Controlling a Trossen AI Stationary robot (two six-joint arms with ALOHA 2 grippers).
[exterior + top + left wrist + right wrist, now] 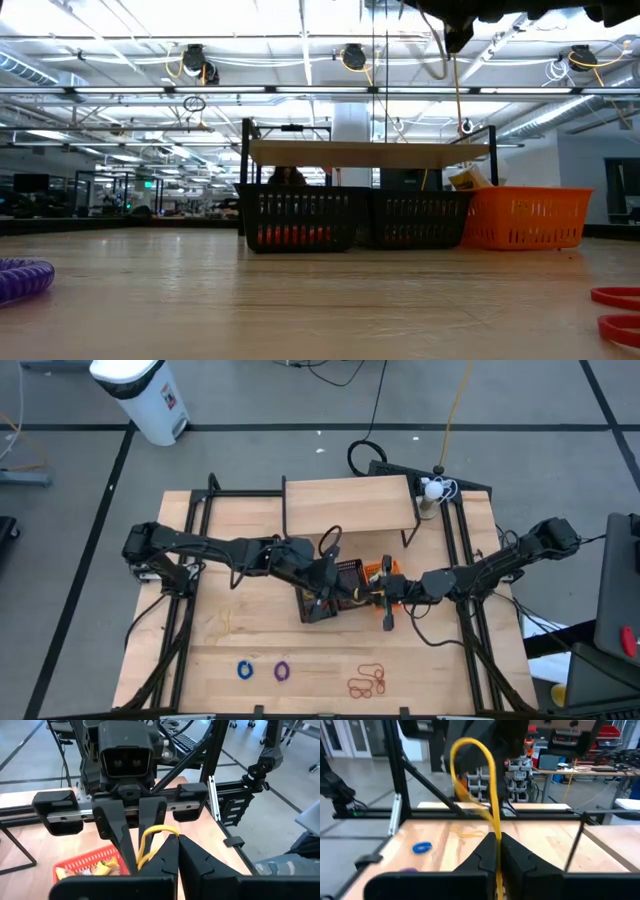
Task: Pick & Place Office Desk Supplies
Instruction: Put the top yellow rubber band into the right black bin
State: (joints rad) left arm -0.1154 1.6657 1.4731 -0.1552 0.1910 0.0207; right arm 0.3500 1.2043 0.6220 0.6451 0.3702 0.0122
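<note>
Both grippers meet at mid-table, above the baskets, and pinch the same yellow rubber band point(485, 775). The left gripper point(175, 851) has its jaws pressed together on one end of the loop; the right gripper point(498, 851) has its jaws pressed together on the other end. In the right wrist view the band arches up from the right jaws toward the left arm, so its long axis runs left to right between the two grippers, which face each other nose to nose. Neither arm is nearer; both are on it.

Directly under the pair stand a black basket point(322, 600) and, just right of it, an orange basket point(386, 572). Judgement: one gripper must let go before the band can drop into either.

Loose on the near table lie a blue ring point(244, 670), a purple ring point(281, 671) and red rubber bands point(367, 681), well clear. A wooden shelf point(348, 501) stands at the far side.
</note>
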